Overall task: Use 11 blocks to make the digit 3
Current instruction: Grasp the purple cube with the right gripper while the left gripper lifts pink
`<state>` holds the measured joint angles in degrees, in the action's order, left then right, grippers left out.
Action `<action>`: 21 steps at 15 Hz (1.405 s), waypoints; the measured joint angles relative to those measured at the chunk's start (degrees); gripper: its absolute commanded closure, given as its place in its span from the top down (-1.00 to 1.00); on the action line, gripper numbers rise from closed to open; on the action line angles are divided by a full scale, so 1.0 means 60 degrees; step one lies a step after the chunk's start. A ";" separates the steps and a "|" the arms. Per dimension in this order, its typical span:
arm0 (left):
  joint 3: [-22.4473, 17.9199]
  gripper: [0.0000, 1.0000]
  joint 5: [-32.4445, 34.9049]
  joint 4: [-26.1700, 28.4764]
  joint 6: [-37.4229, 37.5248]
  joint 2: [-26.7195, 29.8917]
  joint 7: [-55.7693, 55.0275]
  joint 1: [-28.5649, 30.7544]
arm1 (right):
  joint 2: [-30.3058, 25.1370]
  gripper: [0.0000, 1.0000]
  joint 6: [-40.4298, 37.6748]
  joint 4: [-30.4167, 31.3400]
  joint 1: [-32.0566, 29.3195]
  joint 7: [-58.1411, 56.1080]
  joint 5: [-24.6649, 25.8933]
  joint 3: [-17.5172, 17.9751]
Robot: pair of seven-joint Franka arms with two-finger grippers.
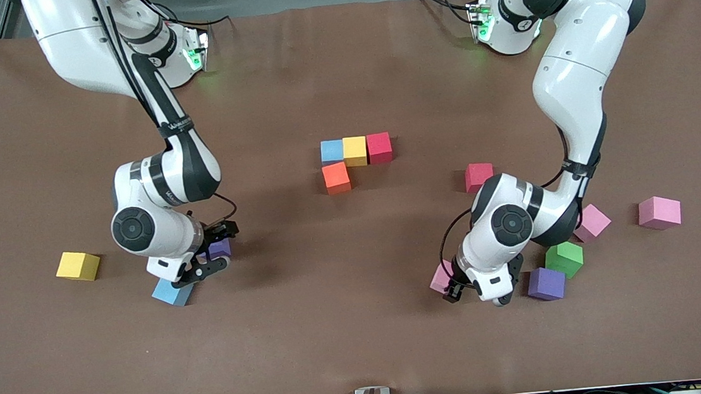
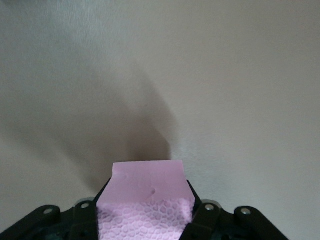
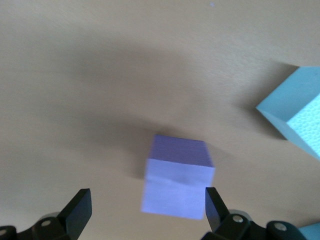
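The left gripper (image 1: 453, 284) was clamped on a pink block (image 2: 145, 200) low at the table (image 1: 349, 324), near the front camera toward the left arm's end, with a purple block (image 1: 547, 283) and a green block (image 1: 564, 259) just beside the wrist. The right gripper (image 3: 147, 212) hung with its fingers (image 3: 78, 210) apart over a second purple block (image 3: 177, 177), toward the right arm's end, a light blue block (image 1: 172, 292) close by. The start of the digit 3 lay mid-table: a blue block (image 1: 332, 151), a yellow block (image 1: 355, 150) and a red block (image 1: 379, 147) touching in a row, with an orange block (image 1: 336, 177) touching just below the blue one. That row's long axis ran from one arm's end of the table toward the other, and the orange block began the column toward the front camera. The risks, as I judged them: the pink block could twist or slip on lifting; the left wrist might nudge the purple and green neighbours as it rose; the right fingers sat skewed to the purple block's faces, so closing could turn it or push it toward the light blue one; and a careless placement could shove the seated row out of line
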<state>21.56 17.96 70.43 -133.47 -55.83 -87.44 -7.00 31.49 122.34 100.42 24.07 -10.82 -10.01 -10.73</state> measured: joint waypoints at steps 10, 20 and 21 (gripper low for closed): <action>0.0097 -1.00 -0.0418 -0.0023 0.2875 0.1811 -0.0155 0.0024 | -0.0032 1.00 0.1153 0.0567 -0.0228 -0.0218 0.0324 0.0016; 0.0068 -1.00 -0.0475 -0.0011 0.5195 0.2923 0.0218 0.0885 | 0.0562 -0.33 0.2152 0.0944 -0.0219 -0.0230 0.0339 0.0201; 0.0067 -1.00 -0.0475 -0.0009 0.5276 0.2960 0.0456 0.1054 | 0.0600 -0.47 0.2172 0.0942 -0.0220 -0.0231 0.0339 0.0201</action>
<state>21.97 15.11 70.38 -101.81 -38.07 -84.71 -0.68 35.09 135.37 106.07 22.75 -12.20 -7.97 -9.53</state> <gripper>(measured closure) 0.441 0.339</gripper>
